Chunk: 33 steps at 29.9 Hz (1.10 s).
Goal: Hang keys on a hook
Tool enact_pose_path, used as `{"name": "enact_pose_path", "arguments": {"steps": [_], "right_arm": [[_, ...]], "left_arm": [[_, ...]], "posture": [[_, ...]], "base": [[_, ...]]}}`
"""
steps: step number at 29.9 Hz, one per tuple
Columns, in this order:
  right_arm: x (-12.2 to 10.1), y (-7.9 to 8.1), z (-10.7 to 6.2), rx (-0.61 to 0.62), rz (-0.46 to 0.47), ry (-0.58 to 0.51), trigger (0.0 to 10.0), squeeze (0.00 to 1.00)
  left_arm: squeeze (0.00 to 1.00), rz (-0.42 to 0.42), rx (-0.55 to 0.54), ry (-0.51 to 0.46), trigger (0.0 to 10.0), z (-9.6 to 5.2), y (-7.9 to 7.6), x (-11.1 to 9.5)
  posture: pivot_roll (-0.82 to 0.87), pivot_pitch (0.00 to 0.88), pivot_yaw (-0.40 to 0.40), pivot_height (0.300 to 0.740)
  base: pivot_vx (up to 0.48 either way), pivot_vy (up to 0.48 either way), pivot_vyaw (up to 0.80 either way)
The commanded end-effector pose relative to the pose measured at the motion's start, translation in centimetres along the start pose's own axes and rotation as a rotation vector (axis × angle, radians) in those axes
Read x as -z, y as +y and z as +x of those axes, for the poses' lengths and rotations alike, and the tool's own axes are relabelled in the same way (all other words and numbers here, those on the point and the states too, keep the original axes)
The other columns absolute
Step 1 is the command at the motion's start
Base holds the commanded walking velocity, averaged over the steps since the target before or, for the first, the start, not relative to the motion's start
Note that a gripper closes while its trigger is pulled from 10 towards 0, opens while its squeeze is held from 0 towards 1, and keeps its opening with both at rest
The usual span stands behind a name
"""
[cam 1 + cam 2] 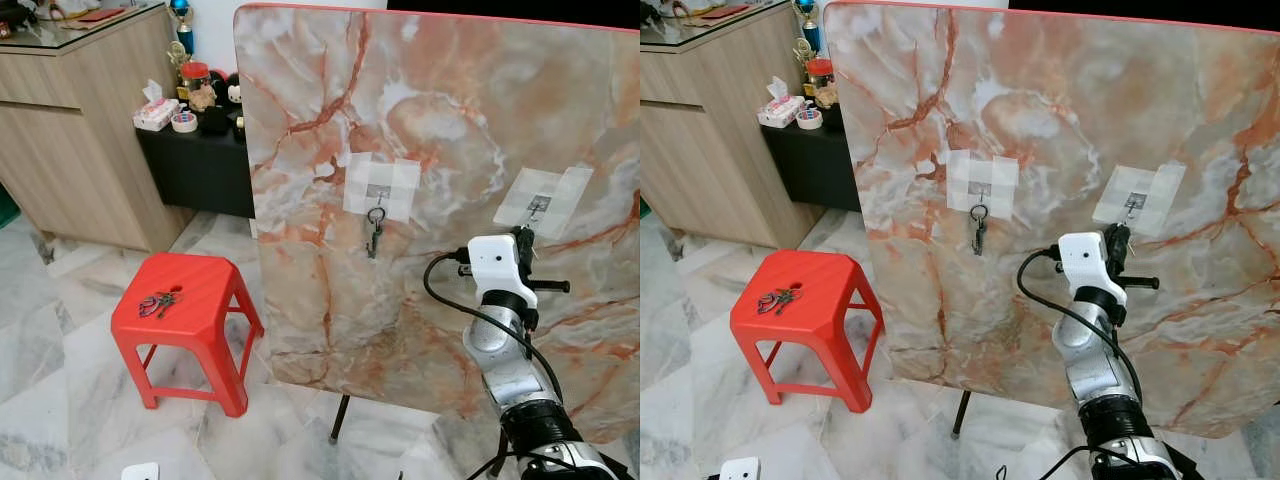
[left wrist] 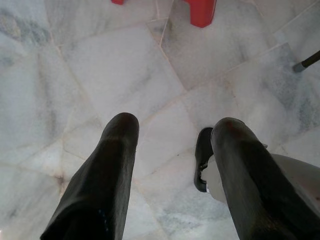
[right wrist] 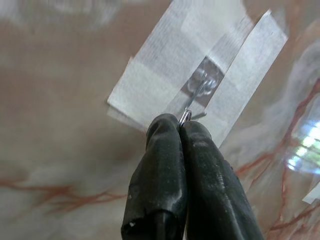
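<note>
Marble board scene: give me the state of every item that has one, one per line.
Left hook: holds a hanging key.
Right hook: taped on, key ring at it, not yet hung.
Right gripper: shut on key ring.
Left gripper: open, hanging idle.
Red stool: upright, keys lying on it.

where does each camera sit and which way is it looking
Left eye: on the head, looking forward and down at the marble board, two taped hooks, red stool; right arm rises at the right.
Right eye: beside it, same scene; right pincer at the right hook.
Left wrist: on the hanging left arm, facing the floor; left pincer open.
Right wrist: along the right pincer, shut on a key ring at that hook.
Shared: both eyes and the right wrist show the right hook.
</note>
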State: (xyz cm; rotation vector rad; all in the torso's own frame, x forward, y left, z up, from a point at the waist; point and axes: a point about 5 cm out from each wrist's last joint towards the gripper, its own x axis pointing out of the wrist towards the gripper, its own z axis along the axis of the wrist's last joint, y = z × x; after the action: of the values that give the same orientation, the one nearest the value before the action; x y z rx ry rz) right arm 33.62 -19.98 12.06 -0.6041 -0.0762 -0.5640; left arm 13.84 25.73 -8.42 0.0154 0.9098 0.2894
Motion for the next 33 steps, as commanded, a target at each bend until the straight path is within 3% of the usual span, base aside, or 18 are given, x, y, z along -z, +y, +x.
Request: {"name": "enact_pose_path", "arguments": {"steps": [1,20,33], "right_arm": [[-0.3,-0.1,-0.2,0.016,0.004,-0.015,10.0,0.00],[0.1,-1.4,0.4,0.108,-0.034,0.001,10.0,0.00],[0.2,-1.4,0.7,0.097,-0.052,0.018,10.0,0.00]], "left_arm": [[0.00,0.010,-0.006,0.028,10.0,-0.2,0.5,0.6],[0.00,0.012,-0.004,0.026,10.0,-0.1,0.3,0.5],[0.00,0.014,-0.002,0.029,10.0,-0.1,0.0,0.5]], "posture": [[0.00,0.000,-0.018,0.740],[0.00,0.000,-0.016,0.740],[0.00,0.000,-0.016,0.740]], "base": [[0.000,0.000,0.00],[0.000,0.000,0.00],[0.000,0.000,0.00]]}}
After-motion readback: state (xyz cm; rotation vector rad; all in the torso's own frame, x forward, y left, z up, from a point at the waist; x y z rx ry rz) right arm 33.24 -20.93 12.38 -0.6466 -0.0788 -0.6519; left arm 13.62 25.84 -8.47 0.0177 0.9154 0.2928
